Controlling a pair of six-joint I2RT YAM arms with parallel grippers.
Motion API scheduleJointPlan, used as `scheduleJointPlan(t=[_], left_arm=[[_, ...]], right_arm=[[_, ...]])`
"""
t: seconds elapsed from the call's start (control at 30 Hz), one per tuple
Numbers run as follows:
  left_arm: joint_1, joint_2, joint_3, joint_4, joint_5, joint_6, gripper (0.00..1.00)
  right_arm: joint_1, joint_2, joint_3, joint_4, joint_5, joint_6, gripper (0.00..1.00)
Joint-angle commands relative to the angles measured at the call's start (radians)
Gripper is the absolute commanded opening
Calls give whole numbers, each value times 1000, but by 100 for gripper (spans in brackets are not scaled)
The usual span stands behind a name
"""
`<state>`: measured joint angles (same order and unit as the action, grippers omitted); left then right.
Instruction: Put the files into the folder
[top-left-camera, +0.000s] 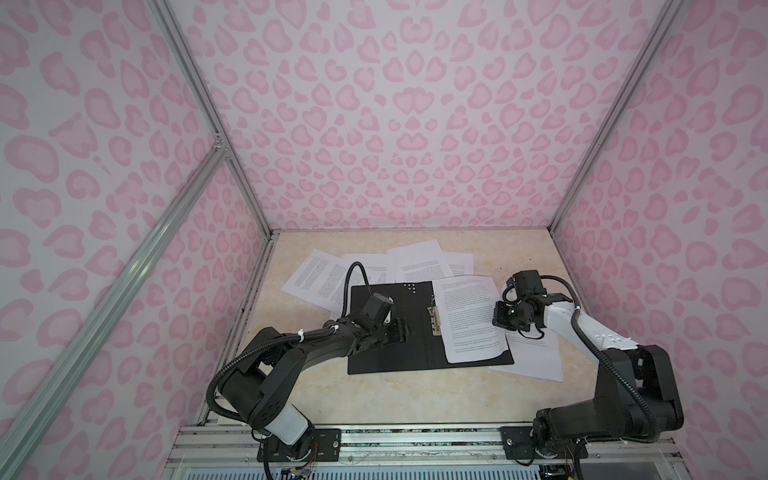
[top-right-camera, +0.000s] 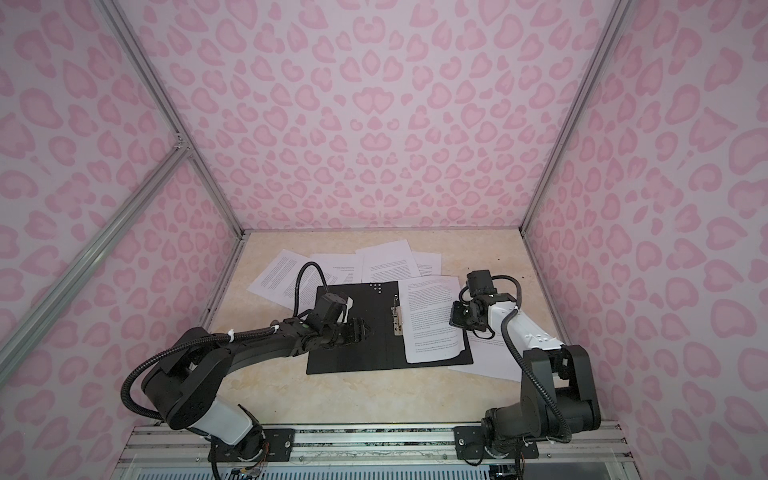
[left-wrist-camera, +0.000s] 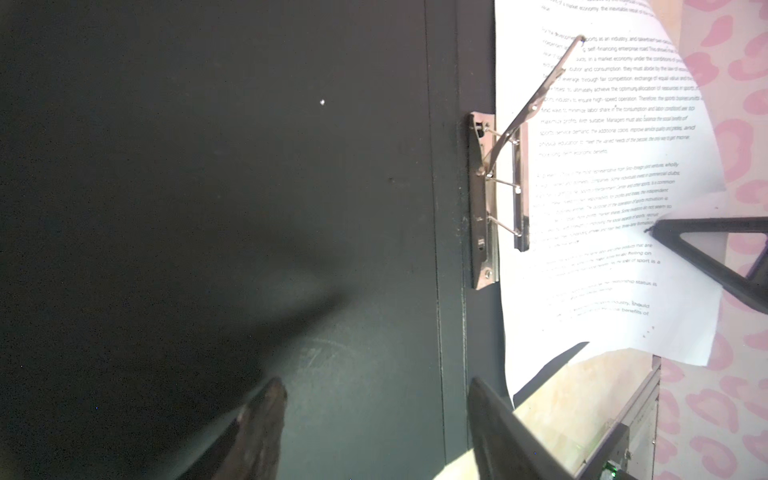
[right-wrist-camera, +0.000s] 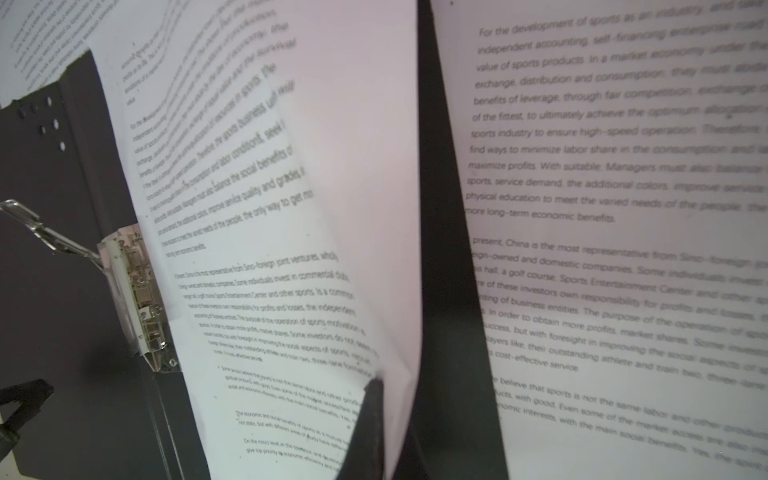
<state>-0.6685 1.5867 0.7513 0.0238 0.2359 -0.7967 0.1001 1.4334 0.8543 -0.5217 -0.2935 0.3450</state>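
Observation:
The black folder (top-left-camera: 386, 353) (top-right-camera: 349, 357) lies open and flat on the table, its metal clip (top-left-camera: 435, 320) (left-wrist-camera: 484, 208) at the spine with the lever raised. My left gripper (top-left-camera: 401, 330) (left-wrist-camera: 376, 382) is open just over the folder's left half, holding nothing. One printed sheet (top-left-camera: 469, 324) (right-wrist-camera: 257, 249) of the files lies on the right half, its left edge against the clip. My right gripper (top-left-camera: 497, 318) (right-wrist-camera: 395, 386) is shut on that sheet's right edge, which curls up. A second sheet (top-left-camera: 536, 357) (right-wrist-camera: 623, 249) lies beneath, sticking out past the folder's right side.
Several more printed sheets (top-left-camera: 419, 262) (top-right-camera: 282, 274) lie fanned out behind the folder, partly under its far edge. Pink patterned walls close in on three sides. An aluminium rail (top-left-camera: 415, 436) with both arm bases runs along the front.

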Motion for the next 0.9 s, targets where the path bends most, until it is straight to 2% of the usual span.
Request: scheduleJointPlan(t=[0.0, 0.37, 0.87], left_arm=[[1, 15, 13, 11, 14, 1, 70], [4, 26, 16, 10, 20, 1, 69], [3, 32, 17, 10, 25, 1, 68]], right_arm=[[2, -30, -13, 6, -58, 7, 0], [11, -38, -46, 13, -70, 5, 0], [38, -15, -37, -15, -12, 0, 0]])
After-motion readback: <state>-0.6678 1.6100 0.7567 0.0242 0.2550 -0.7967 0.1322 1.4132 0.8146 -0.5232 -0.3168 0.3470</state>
